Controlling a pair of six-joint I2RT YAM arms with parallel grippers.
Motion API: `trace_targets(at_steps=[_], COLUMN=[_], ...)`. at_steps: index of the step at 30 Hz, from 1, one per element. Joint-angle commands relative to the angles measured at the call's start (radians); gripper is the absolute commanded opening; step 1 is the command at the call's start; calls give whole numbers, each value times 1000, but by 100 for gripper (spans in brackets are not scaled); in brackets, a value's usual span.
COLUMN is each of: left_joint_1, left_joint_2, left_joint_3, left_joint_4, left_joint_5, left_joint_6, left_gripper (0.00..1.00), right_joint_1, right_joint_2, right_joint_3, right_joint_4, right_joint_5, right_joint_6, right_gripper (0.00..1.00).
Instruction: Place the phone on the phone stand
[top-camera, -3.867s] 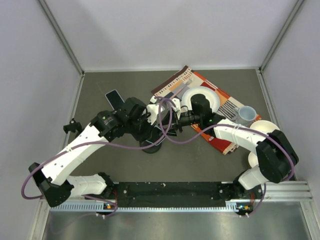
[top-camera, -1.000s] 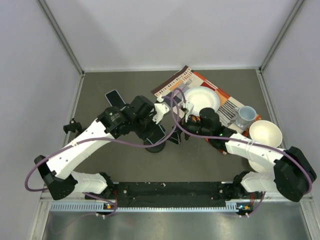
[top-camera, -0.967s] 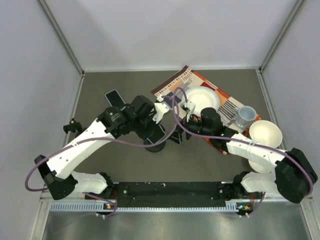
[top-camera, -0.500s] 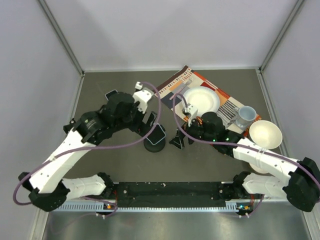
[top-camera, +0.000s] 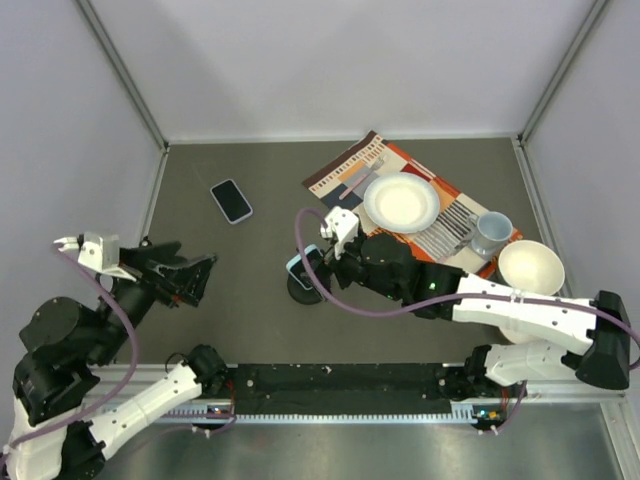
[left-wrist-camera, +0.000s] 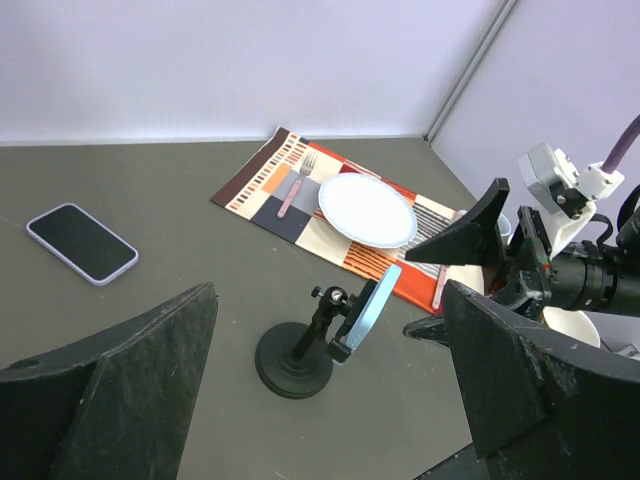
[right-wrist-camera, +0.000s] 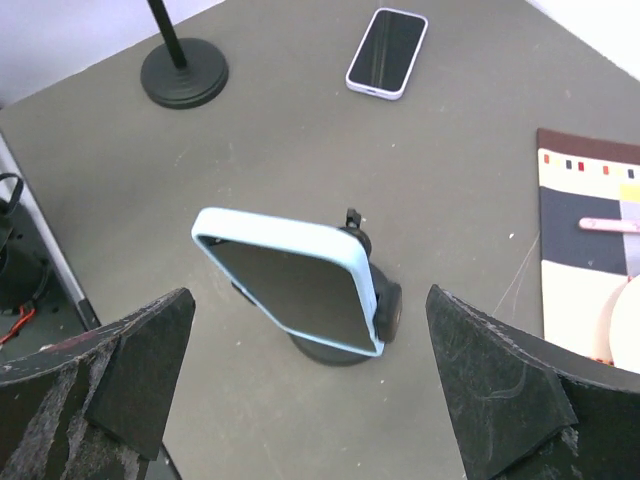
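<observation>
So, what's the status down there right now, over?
Left gripper and right gripper open, empty. Blue-cased phone sits tilted on the stand. Nothing in the way; spare phone lies flat, well apart.

Count: 2 phones, a blue-cased phone and a lavender-cased phone, plus 1 phone stand. Tableware is 1 each: placemat, plate, mug, fork, plus 2 bowls.
</observation>
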Motion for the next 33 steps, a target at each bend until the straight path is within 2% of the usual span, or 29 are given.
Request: trace_targets(at_steps=[1,10,20,26,27,29,30,32,33], left_joint_1=[4,4,4,4,4,4,4,4,4], left_joint_2=[0,30,28,39,40,45,47,54,57], left_joint_3=[-65,-80,-76,-74,-74,-74,-74,-76,-76], left_joint_4=[81,87,98,92,93,90,90,93,92], left_joint_5=[1,83,92,87,90,90,90,92,94], left_joint_6=[-54,-37,-29,-31,-32,-35,-37,-41,-43], left_gripper=[99,99,99,99,99,99,99,99,99], right_joint_1=[47,118,156,157,157,159,156,156,154], right_joint_2=[66,224,324,356,354,344,339,327,321], right_joint_3=[113,268,329,349,342,331,323,314,307], right_joint_4=[-21,-95,-115,-127,-127,-127,-127,-127,-136], right_joint_5=[125,254,433,475,478,478,476,461,454], right_joint_6=[-43,-43,54,94,104,118,135,149,179], right_gripper=[99,99,98,81,69,52,40,33,26])
